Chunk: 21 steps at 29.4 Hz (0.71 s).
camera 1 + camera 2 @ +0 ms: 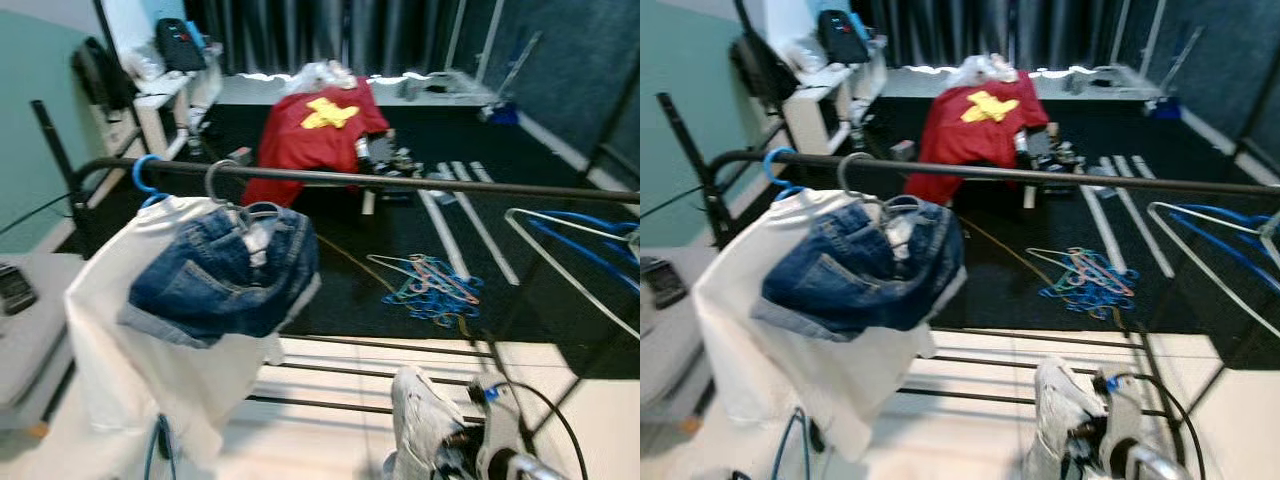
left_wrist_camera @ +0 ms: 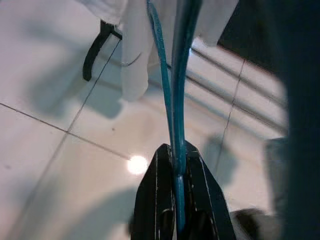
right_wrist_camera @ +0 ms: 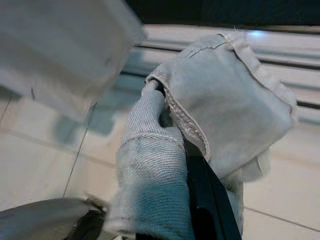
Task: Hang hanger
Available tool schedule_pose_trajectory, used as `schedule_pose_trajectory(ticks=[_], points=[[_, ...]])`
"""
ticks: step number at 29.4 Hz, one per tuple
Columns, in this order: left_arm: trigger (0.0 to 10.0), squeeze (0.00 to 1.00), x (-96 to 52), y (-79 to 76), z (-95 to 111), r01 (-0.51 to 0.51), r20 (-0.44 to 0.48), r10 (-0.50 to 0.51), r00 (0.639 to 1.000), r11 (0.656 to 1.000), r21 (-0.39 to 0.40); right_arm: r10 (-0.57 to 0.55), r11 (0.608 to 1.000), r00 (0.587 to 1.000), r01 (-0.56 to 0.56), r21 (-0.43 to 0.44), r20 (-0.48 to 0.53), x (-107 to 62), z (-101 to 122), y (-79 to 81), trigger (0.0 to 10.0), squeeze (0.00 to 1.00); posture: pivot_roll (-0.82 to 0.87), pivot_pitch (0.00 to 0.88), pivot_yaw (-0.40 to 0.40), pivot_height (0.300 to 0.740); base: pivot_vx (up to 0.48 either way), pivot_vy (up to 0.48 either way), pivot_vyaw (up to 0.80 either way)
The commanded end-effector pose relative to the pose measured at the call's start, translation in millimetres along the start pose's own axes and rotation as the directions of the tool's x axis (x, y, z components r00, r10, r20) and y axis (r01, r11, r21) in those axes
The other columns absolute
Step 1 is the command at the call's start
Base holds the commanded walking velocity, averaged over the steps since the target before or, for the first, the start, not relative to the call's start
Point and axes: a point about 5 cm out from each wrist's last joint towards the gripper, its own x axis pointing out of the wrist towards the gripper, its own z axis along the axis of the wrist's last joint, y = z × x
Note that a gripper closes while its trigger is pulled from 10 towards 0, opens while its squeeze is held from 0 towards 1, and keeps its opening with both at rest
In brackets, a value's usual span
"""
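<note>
Pale, woven denim cloth (image 3: 210, 115) drapes over the right gripper (image 3: 200, 195), bunched low at the right; whether its fingers are parted cannot be told. Glossy white floor tiles (image 2: 45, 165) lie beneath. Above, a white shirt (image 1: 150, 340) and folded blue denim shorts (image 1: 225, 280) hang from a dark metal rail (image 1: 420, 182). Beyond, a red cloth (image 1: 315, 130) lies draped over a piece of furniture on dark carpet. Further right, a thin wire hanger (image 1: 570, 245) leans. The left gripper (image 2: 177, 200) clamps a slim blue hanger (image 2: 175, 90) below the white shirt.
</note>
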Motion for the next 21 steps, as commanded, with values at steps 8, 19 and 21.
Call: schedule_pose_trajectory(ticks=[8,19,21], points=[[10.0,0.0,1.9,-0.8,8,0.026,0.056,-0.024,0.998,0.999,-0.048,0.013,1.0,1.0,-0.013,-0.019,0.018,-1.0,4,-4.3,10.0,0.0,-0.03,0.0,-0.041,0.74,0.0,0.0,0.78],[10.0,0.0,5.0,-4.1,12,0.056,0.069,-0.052,0.996,0.997,-0.056,-0.01,1.0,1.0,0.01,-0.009,-0.012,0.7,2,-13.1,10.0,0.0,-0.04,0.0,-0.042,0.74,0.0,0.0,0.78],[10.0,0.0,7.4,-6.6,13,0.073,0.07,-0.069,0.995,0.996,-0.05,-0.052,0.999,0.998,0.052,-0.002,-0.043,-6.2,-2,-25.3,10.0,0.0,-0.06,0.0,-0.045,0.74,0.0,0.0,0.77]])
